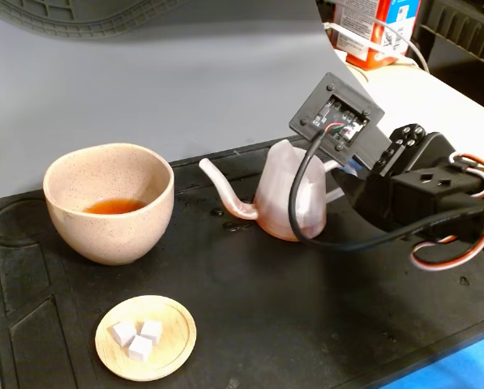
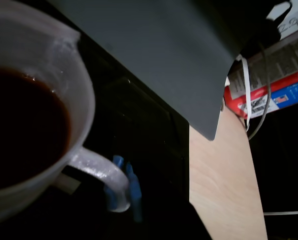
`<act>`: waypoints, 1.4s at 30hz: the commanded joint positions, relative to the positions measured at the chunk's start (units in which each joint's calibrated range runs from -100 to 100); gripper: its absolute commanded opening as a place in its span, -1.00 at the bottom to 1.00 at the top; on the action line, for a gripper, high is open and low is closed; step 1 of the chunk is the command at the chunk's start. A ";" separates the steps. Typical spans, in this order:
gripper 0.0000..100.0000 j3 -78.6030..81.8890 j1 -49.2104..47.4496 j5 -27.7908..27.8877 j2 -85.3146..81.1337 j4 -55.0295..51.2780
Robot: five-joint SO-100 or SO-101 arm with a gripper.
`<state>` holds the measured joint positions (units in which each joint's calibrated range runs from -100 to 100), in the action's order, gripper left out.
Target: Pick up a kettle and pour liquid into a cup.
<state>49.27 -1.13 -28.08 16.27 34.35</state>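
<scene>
The pinkish-white ribbed kettle [image 1: 286, 198] stands upright on the black mat, its thin spout pointing left toward the cup [image 1: 109, 203]. The beige speckled cup holds a little reddish-brown liquid [image 1: 114, 206]. My gripper [image 1: 344, 172] is at the kettle's right side, mostly hidden by the wrist camera mount. In the wrist view the kettle [image 2: 64, 80] is seen from above with dark liquid [image 2: 24, 130] inside. Blue fingertips [image 2: 134, 187] sit close together at its loop handle [image 2: 101, 170], and the gripper [image 2: 125, 182] looks shut on it.
A small wooden dish [image 1: 147, 338] with three white cubes lies near the mat's front. The black mat [image 1: 306, 308] ends at a blue strip at the front right. A red and blue carton [image 1: 377, 28] stands on the pale table at the back right.
</scene>
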 commanded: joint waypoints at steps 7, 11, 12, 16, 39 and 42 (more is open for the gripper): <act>-0.99 -4.53 -0.73 0.08 3.44 5.38; -0.99 -5.89 -0.81 0.34 3.36 5.38; -0.99 -6.08 -0.65 0.34 3.36 5.46; -0.99 -5.71 -0.43 0.34 3.53 7.71; -0.61 -3.44 -0.96 1.86 4.21 7.71; -0.61 -3.35 -1.11 1.81 4.21 7.63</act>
<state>46.06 -1.97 -26.19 21.06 41.36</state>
